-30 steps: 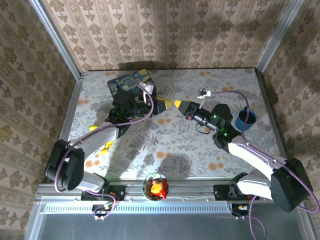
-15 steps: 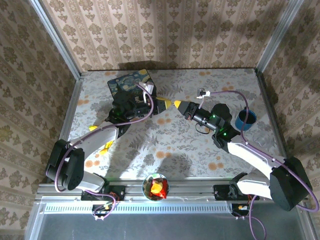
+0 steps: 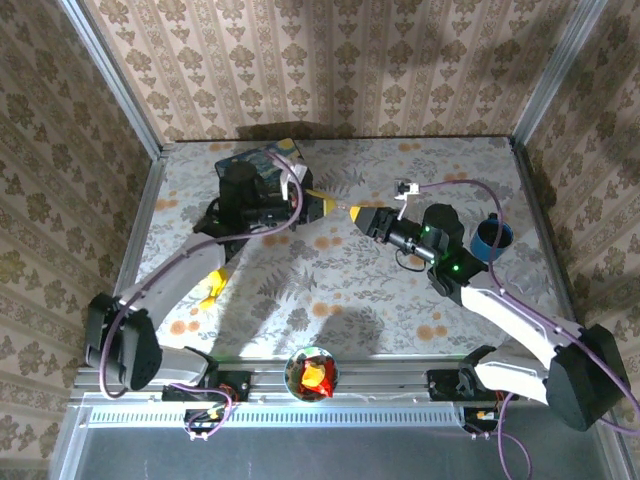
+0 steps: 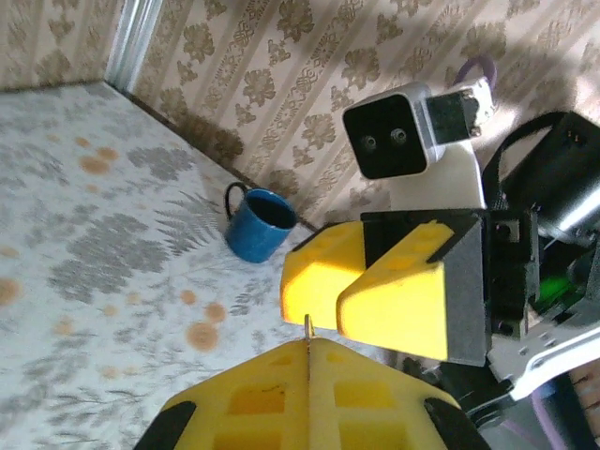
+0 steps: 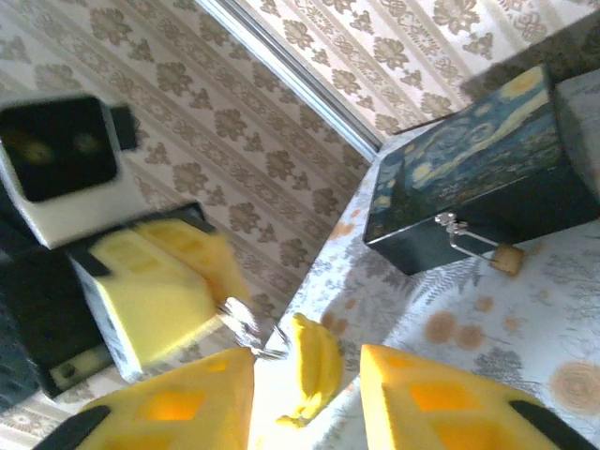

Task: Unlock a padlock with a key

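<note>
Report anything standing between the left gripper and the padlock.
Nothing visible does. The left gripper, shut on the key, has bare table between it and the padlock, which hangs from the latch of the blue box. The banana lies off that line.

My left gripper [image 4: 309, 361] and right gripper [image 5: 305, 366]: yellow block fingers, pocketed faces, dark grey backing. Wrist camera [image 4: 403, 131] white box, black front. Links white, joints black, purple cables [image 3: 455, 182] outside. Green LED [image 3: 452, 267] on right arm.
</note>
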Robot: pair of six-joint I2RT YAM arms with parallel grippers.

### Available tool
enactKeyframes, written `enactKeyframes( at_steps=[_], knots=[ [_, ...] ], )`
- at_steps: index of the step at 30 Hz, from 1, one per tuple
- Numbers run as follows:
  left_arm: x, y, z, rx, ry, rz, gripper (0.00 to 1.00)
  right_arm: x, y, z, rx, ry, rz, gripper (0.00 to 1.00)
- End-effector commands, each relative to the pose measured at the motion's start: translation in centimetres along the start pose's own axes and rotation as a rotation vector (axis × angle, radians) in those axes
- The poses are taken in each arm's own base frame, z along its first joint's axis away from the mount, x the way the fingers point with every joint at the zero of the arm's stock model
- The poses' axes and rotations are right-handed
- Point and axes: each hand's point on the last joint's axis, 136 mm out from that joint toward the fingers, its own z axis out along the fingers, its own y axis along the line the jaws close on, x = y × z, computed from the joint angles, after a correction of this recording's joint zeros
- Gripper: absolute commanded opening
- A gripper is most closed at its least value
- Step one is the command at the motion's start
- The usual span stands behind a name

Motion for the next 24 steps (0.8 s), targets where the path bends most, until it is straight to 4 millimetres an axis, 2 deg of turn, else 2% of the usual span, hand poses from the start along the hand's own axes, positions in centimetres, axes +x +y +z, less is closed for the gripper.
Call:
enactKeyframes(
  at_steps=[1,3,7,13,19,22,24],
  knots=[
    [1.7,-2.9,-2.3,-0.011,0.166,0.176,0.0,-0.8,1.2,-1.5,0.03,0.009,-0.138,0.4],
    [1.8,-3.7,-2.9,-0.001,0.207,0.217,0.0,-0.6,2.2,-2.0,-0.001,0.039,-0.19,0.4],
    [1.6,-5.8,-3.3,0.076,0.239,0.269,0.0,0.2,5.7,-2.7,-0.167,0.107,-0.29,0.39],
    [2.5,-7.8,-3.2,0.146,0.295,0.309,0.0,1.3,9.0,-3.4,-0.332,0.186,-0.387,0.37],
    [2.7,-7.9,-2.9,0.153,0.307,0.287,0.0,3.1,11.1,-3.1,-0.432,0.288,-0.454,0.32],
    [2.9,-7.9,-2.9,0.159,0.31,0.28,0.0,3.9,11.5,-2.7,-0.457,0.327,-0.472,0.31],
    [2.9,-7.9,-2.9,0.16,0.308,0.281,0.0,4.0,11.5,-2.4,-0.46,0.338,-0.471,0.26]
  ],
)
